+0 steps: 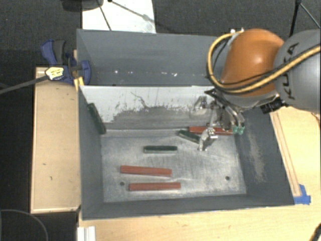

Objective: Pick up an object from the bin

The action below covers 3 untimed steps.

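Note:
My gripper (pixel 206 137) hangs low over the right part of the bin floor, near the back wall. A red-brown stick (pixel 198 130) lies crosswise between its fingers, and the fingers are open. A short dark green stick (pixel 186 135) lies slanted just left of the fingertips, partly under the red-brown one. Another dark green stick (pixel 160 148) lies flat on the floor farther left.
Two long red-brown sticks (pixel 145 170) (pixel 154 186) lie side by side near the front of the bin. A dark green stick (pixel 95 118) leans against the left wall. The arm's orange cover and cables hang over the bin's right back corner.

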Motion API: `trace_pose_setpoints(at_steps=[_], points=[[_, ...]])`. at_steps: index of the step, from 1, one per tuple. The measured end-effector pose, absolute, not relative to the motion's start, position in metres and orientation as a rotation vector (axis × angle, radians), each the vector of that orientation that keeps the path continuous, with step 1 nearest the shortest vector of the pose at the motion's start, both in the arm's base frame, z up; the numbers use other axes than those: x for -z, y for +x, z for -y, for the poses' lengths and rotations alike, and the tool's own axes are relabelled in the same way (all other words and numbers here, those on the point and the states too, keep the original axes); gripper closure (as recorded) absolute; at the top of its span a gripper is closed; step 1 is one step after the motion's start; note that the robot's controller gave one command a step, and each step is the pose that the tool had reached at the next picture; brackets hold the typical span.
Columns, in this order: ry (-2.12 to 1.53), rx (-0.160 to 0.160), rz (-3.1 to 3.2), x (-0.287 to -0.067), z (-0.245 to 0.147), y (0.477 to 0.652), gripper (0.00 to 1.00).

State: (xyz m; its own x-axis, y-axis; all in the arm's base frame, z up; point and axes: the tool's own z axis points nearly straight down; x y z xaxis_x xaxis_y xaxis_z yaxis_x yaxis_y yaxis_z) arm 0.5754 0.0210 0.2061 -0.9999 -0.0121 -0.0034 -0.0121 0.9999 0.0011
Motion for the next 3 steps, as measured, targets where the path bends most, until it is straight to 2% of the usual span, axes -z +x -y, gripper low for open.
trace_pose_setpoints(at_steps=[1, 2, 3], points=[[-0.019, -0.002, -3.138, -0.206, -0.021, 0.575, 0.00], [-0.078, -0.001, -3.131, -0.151, -0.048, 0.585, 0.00], [-0.026, -0.004, -3.123, -0.077, -0.036, 0.583, 1.00]])
